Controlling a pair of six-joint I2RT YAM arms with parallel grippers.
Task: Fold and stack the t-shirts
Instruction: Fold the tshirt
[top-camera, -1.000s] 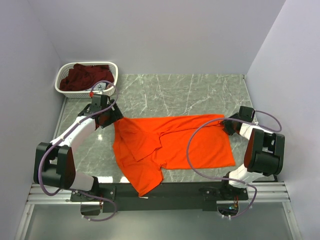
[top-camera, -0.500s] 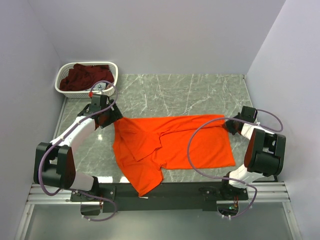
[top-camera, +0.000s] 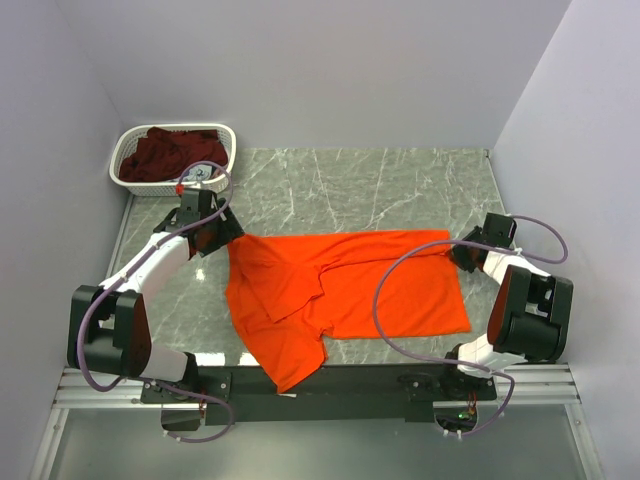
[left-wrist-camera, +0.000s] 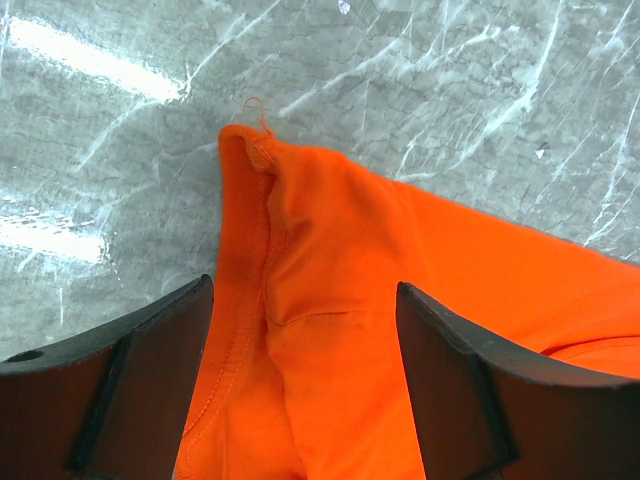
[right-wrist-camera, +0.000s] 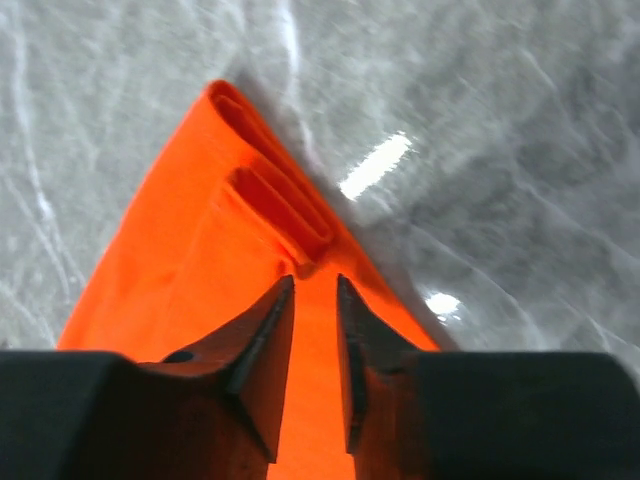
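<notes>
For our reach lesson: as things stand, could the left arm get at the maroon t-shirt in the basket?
Probably yes: the left gripper is open near the basket, whose open top leaves the maroon t-shirt exposed.

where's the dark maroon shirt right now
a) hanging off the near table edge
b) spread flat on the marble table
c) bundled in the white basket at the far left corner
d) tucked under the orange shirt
c: the maroon shirt sits heaped inside the white basket at the far left corner, while only the orange shirt lies spread on the table.
</notes>
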